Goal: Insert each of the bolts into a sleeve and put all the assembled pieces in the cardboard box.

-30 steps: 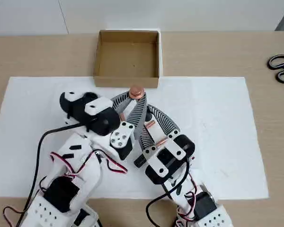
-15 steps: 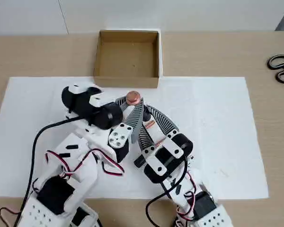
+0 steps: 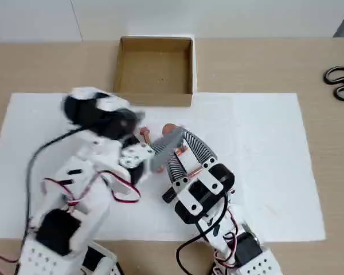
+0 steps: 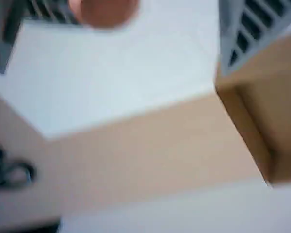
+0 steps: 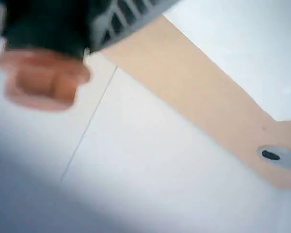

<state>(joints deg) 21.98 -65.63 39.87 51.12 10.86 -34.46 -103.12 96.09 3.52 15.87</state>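
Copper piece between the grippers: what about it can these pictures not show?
High view: the copper piece is too small to tell bolt from sleeve.
Left wrist view: it is blurred and cut off by the edge.
Right wrist view: blurred, a dark part overlaps it.

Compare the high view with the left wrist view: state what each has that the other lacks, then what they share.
High view, not left wrist: the bodies of the left arm and right arm, and the cardboard box's whole inside floor. Left wrist, not high: a close look from above into the box's corner, and the wide gap between the left gripper's fingers. Both: the box, the scissors, the white sheet, the table and a copper-coloured piece.
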